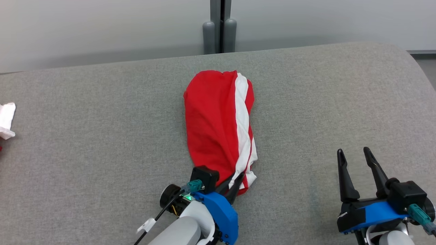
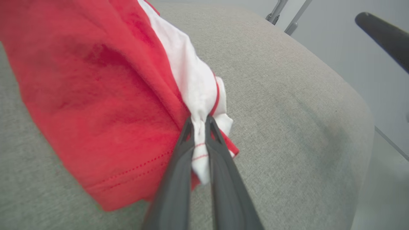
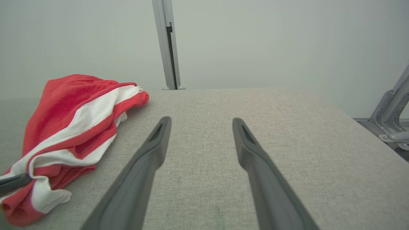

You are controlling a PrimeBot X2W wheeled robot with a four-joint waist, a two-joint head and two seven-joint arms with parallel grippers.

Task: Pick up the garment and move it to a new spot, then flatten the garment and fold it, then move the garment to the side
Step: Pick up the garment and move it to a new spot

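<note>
Left claw (image 2: 200, 123) pinching white-striped near hem of red garment (image 1: 213, 126), bunched at middle of surface (image 1: 102, 143). Right claw (image 1: 354, 152) spread, well apart (idle). Open left claw now, letting go of the garment where it lies.

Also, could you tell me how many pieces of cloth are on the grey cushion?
2. The red-and-white garment lies centrally, its near end pinched by the left hand; a white cloth sits at the left edge, partly cut off; more may be hidden there.
</note>
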